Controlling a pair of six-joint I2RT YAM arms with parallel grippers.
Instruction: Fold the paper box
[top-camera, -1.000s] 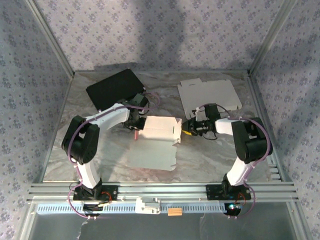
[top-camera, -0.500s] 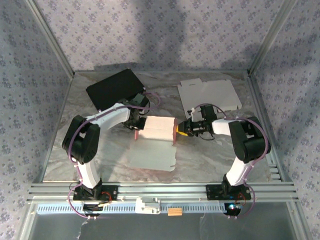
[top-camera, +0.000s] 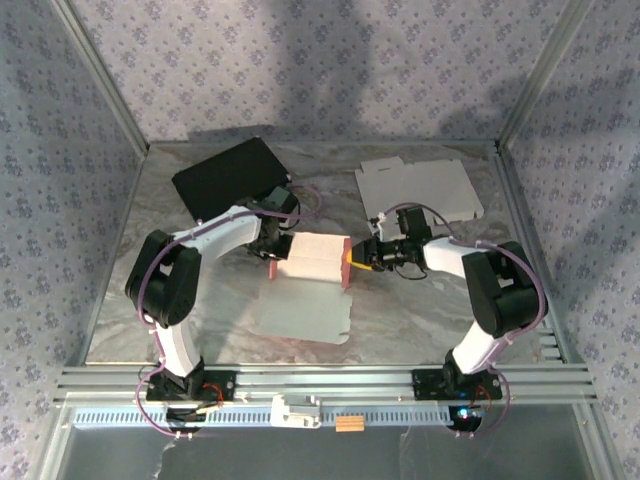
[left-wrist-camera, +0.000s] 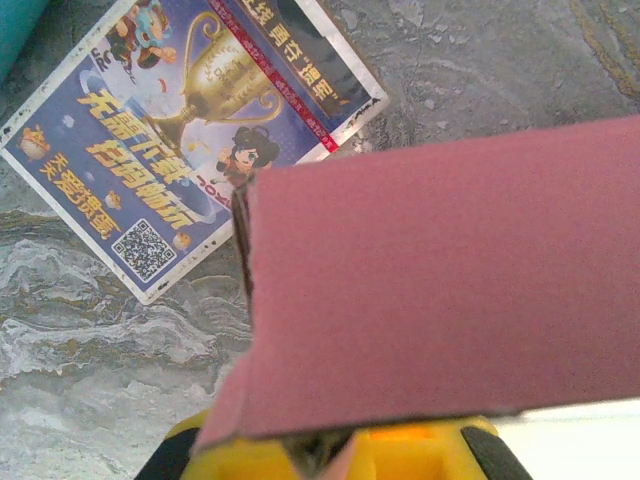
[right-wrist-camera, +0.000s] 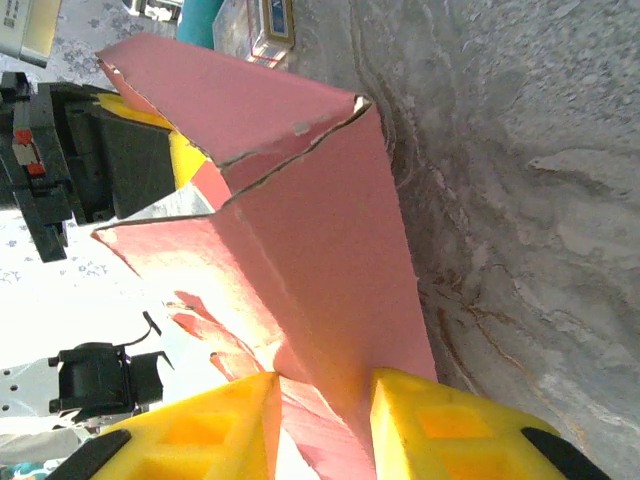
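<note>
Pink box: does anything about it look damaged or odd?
Yes. The pink box has a ragged, frayed edge along its upper fold near the corner, seen from the right wrist. Otherwise it just looks half folded.

We are looking at a booth closed in on three sides by walls (top-camera: 200, 60) covered in a pale print of small purple flowers. Aluminium posts (top-camera: 545, 70) are running up the back corners. We are seeing a table (top-camera: 400, 320) with a grey marbled top as the work surface, and a ribbed aluminium rail (top-camera: 330, 378) is running along its near edge. Soft light is coming from above, and broad shadows (top-camera: 310, 45) are lying on the back wall.
</note>
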